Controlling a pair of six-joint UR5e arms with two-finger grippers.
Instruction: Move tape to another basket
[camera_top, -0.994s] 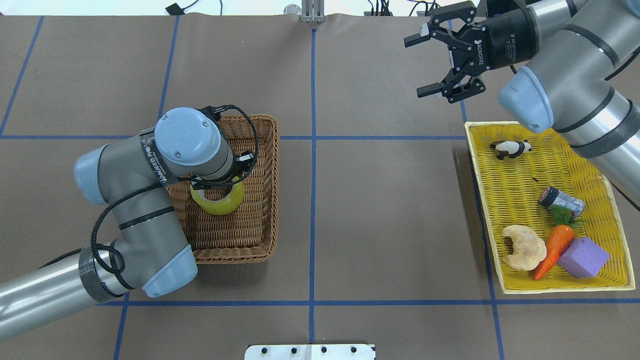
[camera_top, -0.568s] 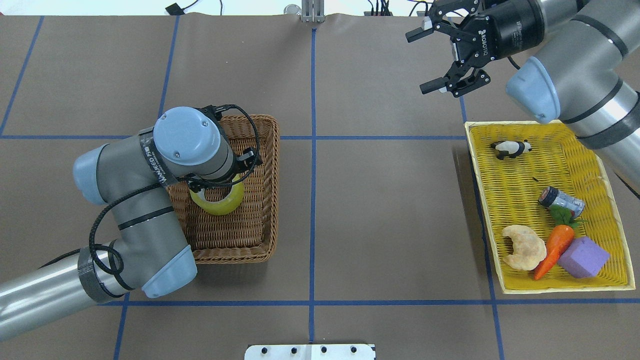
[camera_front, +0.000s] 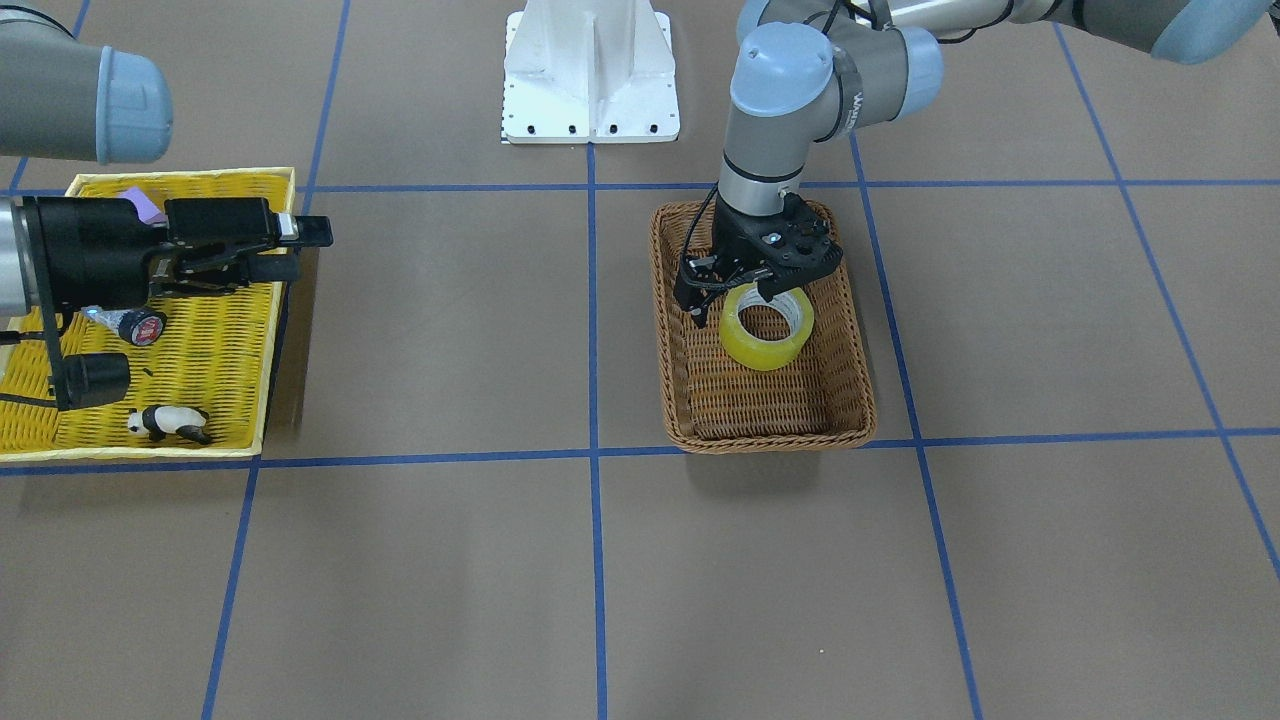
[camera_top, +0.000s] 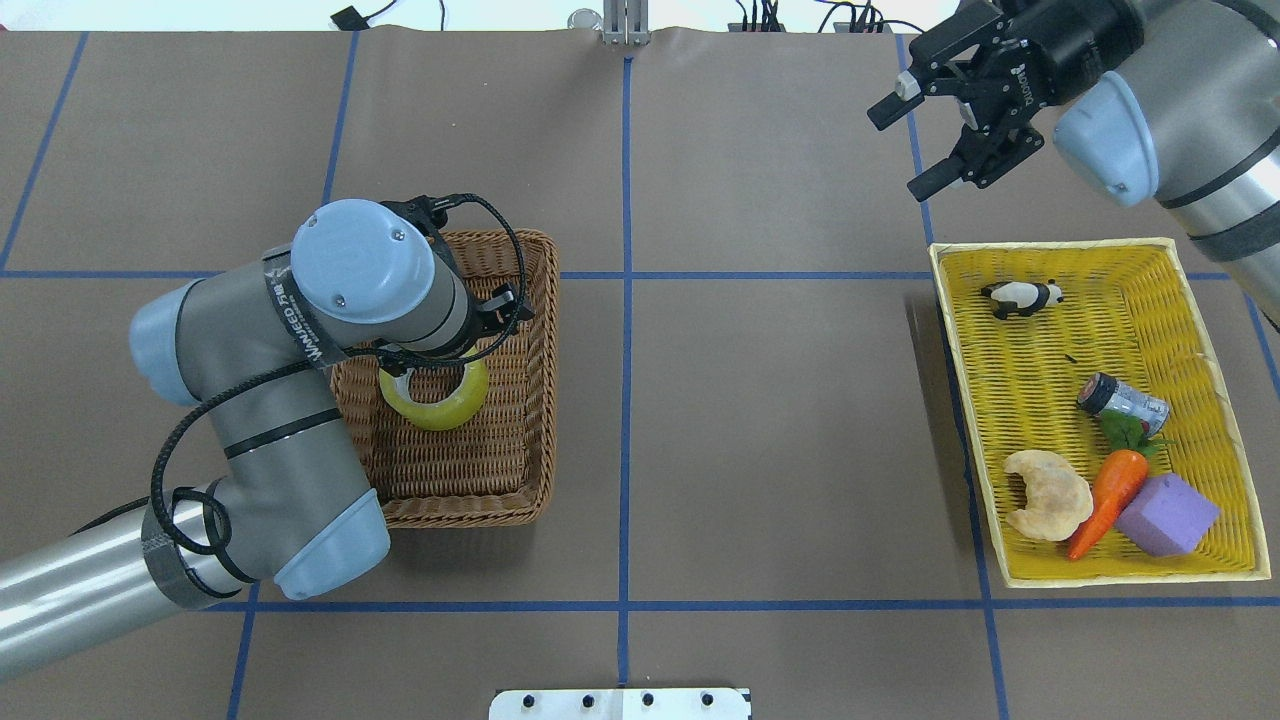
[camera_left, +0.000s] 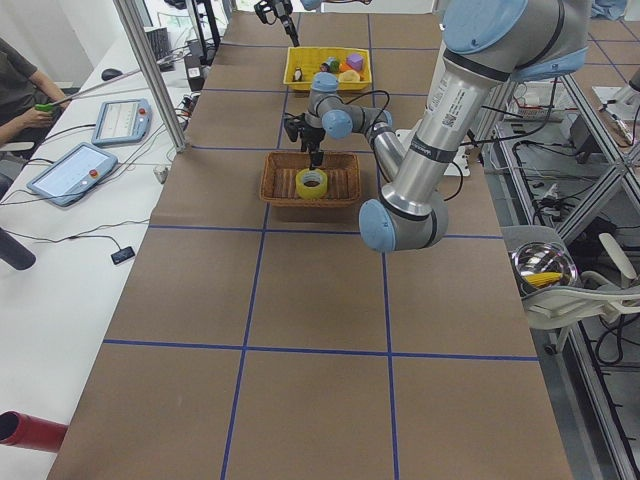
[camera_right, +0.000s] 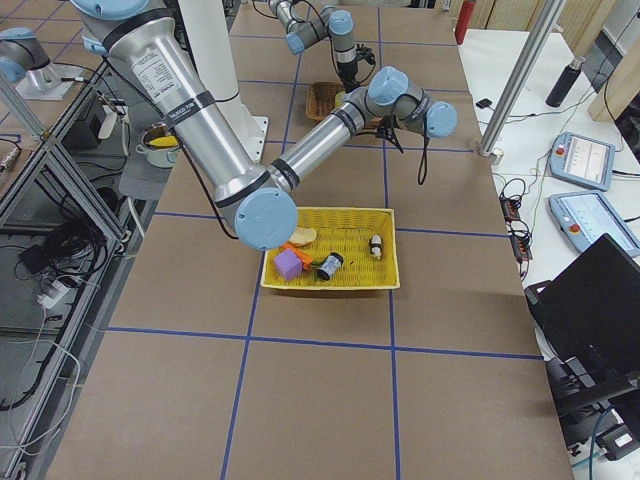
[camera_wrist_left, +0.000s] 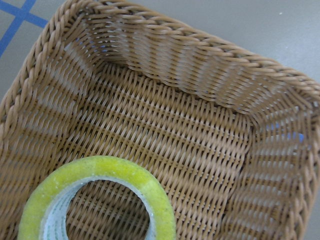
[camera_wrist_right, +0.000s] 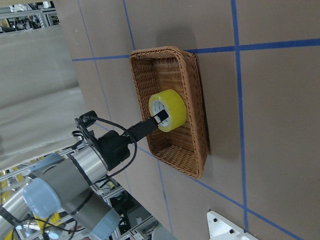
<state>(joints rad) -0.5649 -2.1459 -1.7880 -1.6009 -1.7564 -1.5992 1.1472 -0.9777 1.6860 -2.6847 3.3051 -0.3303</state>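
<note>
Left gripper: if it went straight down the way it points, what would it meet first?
Most likely the tape, lying flat in the basket right under the left gripper. One finger might slip into its hole instead, since depth is unclear.

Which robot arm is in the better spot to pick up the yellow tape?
Left. The left arm's fingers are down at the tape inside the brown basket. The right arm's fingers hang open far away, beyond the yellow basket.
</note>
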